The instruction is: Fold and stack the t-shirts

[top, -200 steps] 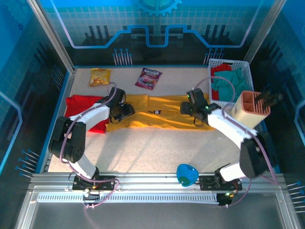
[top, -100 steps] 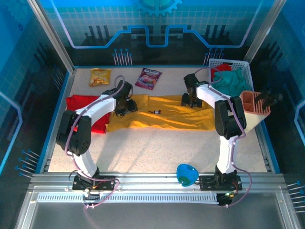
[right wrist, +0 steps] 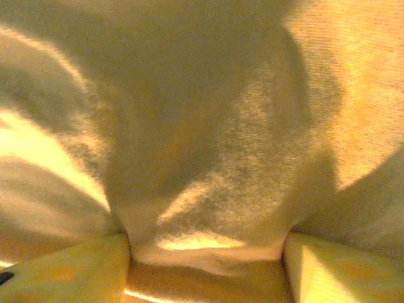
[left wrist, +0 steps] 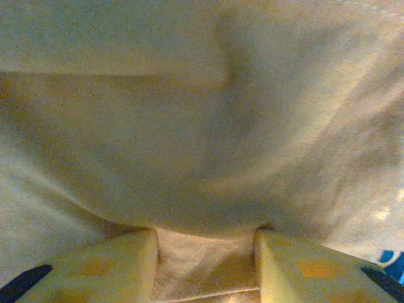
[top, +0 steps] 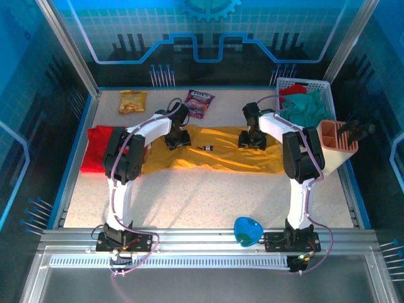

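Left gripper and right gripper had both come down near the far edge of the mustard-yellow t-shirt within the last second, the right travelling further down. The shirt lay as a long band across the table, with the red t-shirt at its left end (touching or overlapping, couldn't tell). Likely a lengthwise fold was under way; stacking was not begun. The top view hid the jaws. Both wrist views showed yellow cloth bunched taut between the fingers, so each gripper was pinching the shirt, jaws partly apart.
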